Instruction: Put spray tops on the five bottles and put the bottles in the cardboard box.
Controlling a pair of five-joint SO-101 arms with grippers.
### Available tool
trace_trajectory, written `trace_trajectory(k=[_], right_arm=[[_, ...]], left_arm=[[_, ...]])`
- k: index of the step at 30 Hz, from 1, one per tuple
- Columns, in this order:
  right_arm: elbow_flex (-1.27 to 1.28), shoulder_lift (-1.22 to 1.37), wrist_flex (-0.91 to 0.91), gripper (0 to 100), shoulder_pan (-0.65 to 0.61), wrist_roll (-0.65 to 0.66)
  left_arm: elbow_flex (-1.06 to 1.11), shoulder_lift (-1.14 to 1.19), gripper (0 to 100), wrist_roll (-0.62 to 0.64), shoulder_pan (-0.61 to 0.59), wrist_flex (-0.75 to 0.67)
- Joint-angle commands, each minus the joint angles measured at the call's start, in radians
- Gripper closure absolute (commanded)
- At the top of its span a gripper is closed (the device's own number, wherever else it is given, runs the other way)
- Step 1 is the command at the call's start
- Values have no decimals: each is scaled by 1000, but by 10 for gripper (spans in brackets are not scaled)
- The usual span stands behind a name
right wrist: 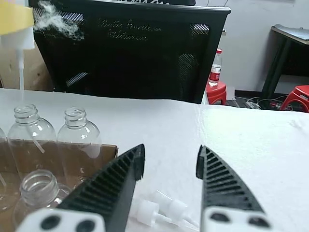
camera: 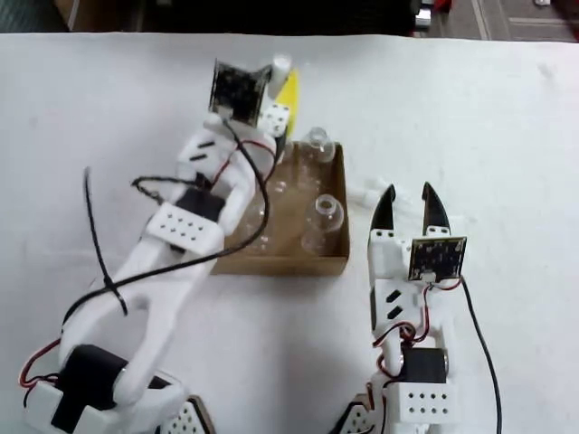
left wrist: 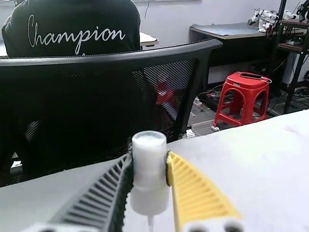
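My left gripper (camera: 279,80) is held above the far edge of the cardboard box (camera: 289,264), shut on a white spray top (left wrist: 149,169) pinched between its grey and yellow fingers. That spray top (right wrist: 18,36) hangs with its thin tube pointing down over an open clear bottle (right wrist: 28,129). Several clear bottles without tops stand in the box, among them one at the far corner (camera: 317,145) and one nearer (camera: 323,221). My right gripper (camera: 408,201) is open, low over the table just right of the box, with loose spray tops (right wrist: 164,209) lying in front of it.
A white cloth covers the table (camera: 488,117). The left arm (camera: 181,235) reaches across the box's left side and hides part of it. Loose white spray tops (camera: 366,192) lie between the box and the right gripper. A black chair (right wrist: 130,53) stands beyond the table's far edge.
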Motion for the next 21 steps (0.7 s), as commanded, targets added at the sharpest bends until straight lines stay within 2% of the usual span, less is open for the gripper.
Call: trace_trajectory(k=[1, 21], right_arm=[[6, 2, 2, 841, -2, 8], [6, 2, 2, 841, -4, 11]], left_arm=[[75, -4, 978, -12, 8, -161], [124, -2, 975, -12, 21, -163]])
